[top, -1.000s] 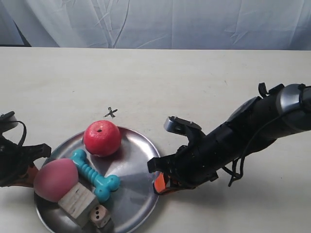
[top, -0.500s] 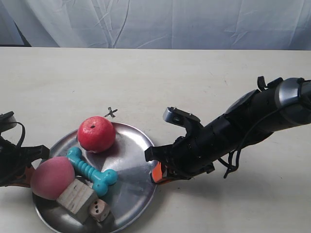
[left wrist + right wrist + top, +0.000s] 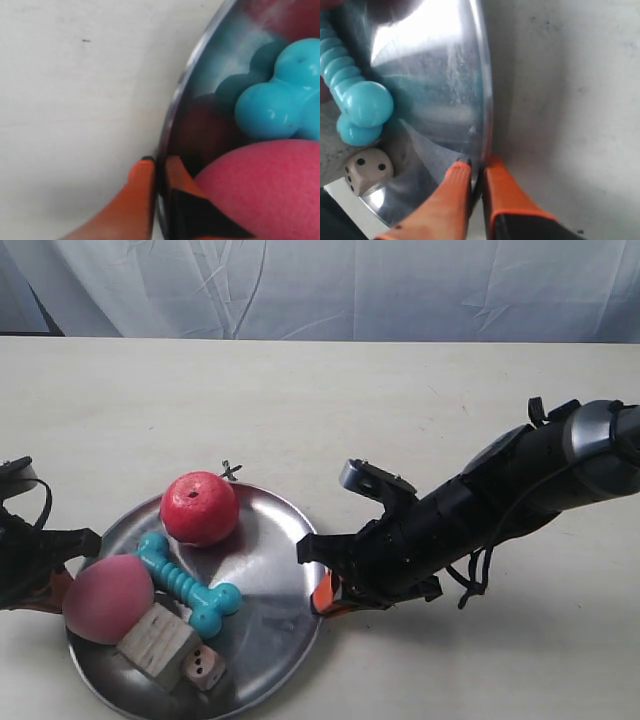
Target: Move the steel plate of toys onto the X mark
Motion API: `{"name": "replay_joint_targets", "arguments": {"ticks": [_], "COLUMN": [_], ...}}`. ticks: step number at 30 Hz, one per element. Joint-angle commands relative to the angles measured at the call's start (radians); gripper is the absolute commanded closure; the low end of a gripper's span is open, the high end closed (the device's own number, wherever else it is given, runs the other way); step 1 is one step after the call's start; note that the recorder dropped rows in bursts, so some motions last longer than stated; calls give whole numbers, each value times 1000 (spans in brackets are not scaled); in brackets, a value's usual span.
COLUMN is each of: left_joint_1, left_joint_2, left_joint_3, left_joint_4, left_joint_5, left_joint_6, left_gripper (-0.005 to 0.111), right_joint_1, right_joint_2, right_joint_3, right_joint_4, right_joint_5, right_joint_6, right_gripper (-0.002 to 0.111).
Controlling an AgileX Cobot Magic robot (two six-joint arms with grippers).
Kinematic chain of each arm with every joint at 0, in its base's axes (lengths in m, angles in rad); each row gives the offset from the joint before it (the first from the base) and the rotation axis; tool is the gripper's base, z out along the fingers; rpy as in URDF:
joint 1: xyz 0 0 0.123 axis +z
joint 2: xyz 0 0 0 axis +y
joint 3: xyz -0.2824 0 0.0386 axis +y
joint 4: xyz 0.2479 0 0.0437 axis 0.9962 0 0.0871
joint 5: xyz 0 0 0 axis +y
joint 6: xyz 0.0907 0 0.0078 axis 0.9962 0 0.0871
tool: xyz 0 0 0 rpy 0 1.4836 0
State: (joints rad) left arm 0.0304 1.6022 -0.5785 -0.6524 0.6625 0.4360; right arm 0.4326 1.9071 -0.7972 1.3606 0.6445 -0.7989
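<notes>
The steel plate (image 3: 270, 580) holds a red apple (image 3: 199, 507), a pink peach (image 3: 107, 597), a teal bone (image 3: 186, 583), a pale wooden block (image 3: 157, 643) and a small die (image 3: 203, 670). My left gripper (image 3: 160, 165) is shut on the plate's rim (image 3: 187, 85) beside the peach (image 3: 265, 190). My right gripper (image 3: 477, 167) is shut on the opposite rim (image 3: 487, 100), near the die (image 3: 367, 170) and the bone (image 3: 362, 107). The X mark (image 3: 230, 471) lies just beyond the plate's far edge, partly hidden behind the apple.
The beige table (image 3: 400, 400) stretches behind the plate to a white cloth backdrop (image 3: 330, 285). The black arm at the exterior view's right (image 3: 500, 500) crosses the table on that side.
The plate, held by both grippers, has moved farther from the camera, toward the X mark. Its far edge and the apple now reach the mark.
</notes>
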Motion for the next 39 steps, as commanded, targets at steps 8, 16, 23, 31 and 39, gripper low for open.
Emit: {"name": "replay_joint_targets", "arguments": {"ticks": [8, 16, 23, 31, 39], "left_joint_1": [-4, -4, -4, -4, -4], "left_joint_2": [-8, -8, 57, 102, 155], "left_joint_3": [-75, -147, -202, -259, -369], "left_joint_4": [-52, -2, 18, 18, 18], "left_joint_5": [100, 82, 103, 129, 149], "left_joint_6": [-23, -95, -121, -121, -143], "left_gripper": [107, 107, 107, 107, 107], "right_joint_1": [9, -5, -23, -26, -26], "right_joint_2": [-7, 26, 126, 159, 188], "right_joint_3": [-150, -243, -331, -387, -510], "right_joint_4": [-98, -153, -159, -163, -260], "right_joint_5": [113, 144, 235, 251, 262], "right_joint_6": [133, 208, 234, 253, 363], "right_gripper": [108, 108, 108, 108, 108]}}
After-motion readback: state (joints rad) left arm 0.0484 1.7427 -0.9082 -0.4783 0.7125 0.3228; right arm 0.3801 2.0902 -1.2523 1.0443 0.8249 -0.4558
